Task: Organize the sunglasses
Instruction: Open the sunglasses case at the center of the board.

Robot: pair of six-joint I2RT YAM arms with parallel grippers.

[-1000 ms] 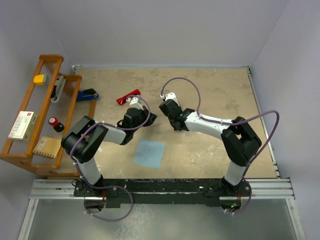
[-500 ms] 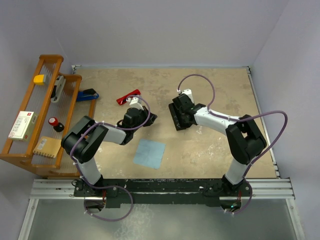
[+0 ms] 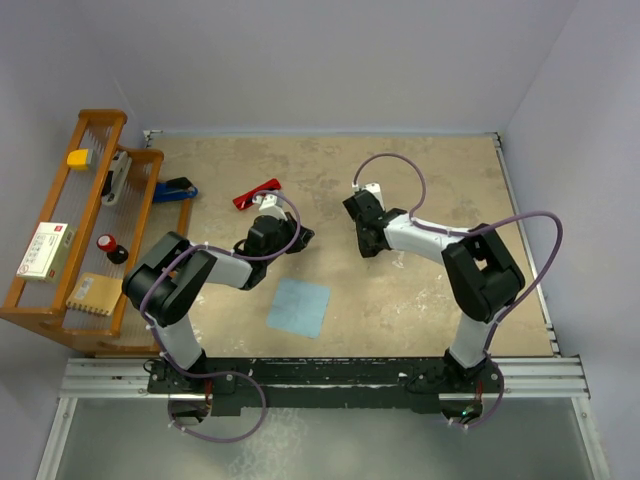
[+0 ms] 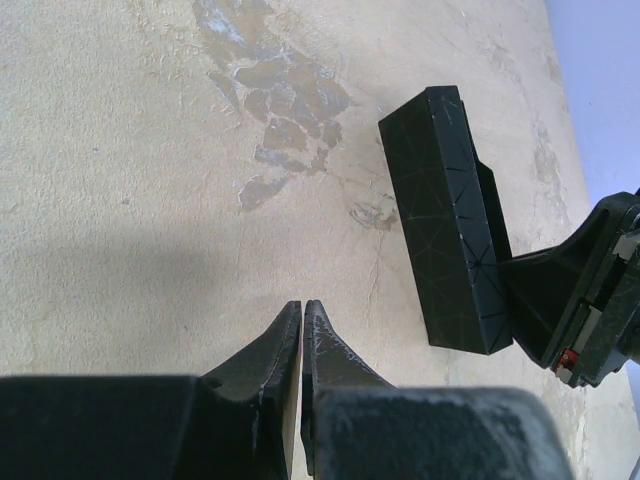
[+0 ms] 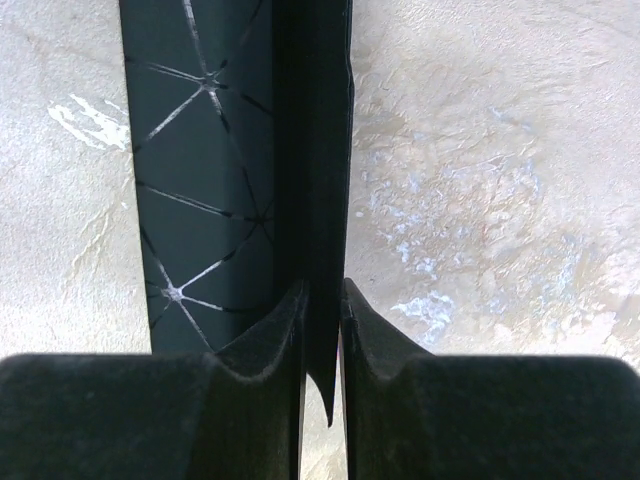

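Observation:
The red sunglasses (image 3: pixel 257 193) lie on the table at the back left, untouched, just beyond my left gripper (image 3: pixel 301 237). That gripper (image 4: pixel 302 306) is shut and empty, low over bare table. My right gripper (image 3: pixel 367 230) is shut on a thin flap of the black oblong case (image 3: pixel 358 218) with a triangle pattern. In the right wrist view the flap sits between the fingers (image 5: pixel 322 296) and the case body (image 5: pixel 200 170) lies to the left. In the left wrist view the case (image 4: pixel 445 220) stands on edge to the right, the right gripper (image 4: pixel 560 300) behind it.
A light blue square cloth (image 3: pixel 300 307) lies flat near the table's front centre. A wooden rack (image 3: pixel 90 230) with small items stands along the left edge. A blue and black object (image 3: pixel 173 190) lies beside it. Grey walls close the back and sides.
My right gripper carried the black case to the right, then a little back left, and turned it so it now shows edge-on. The left arm and the sunglasses have not moved.

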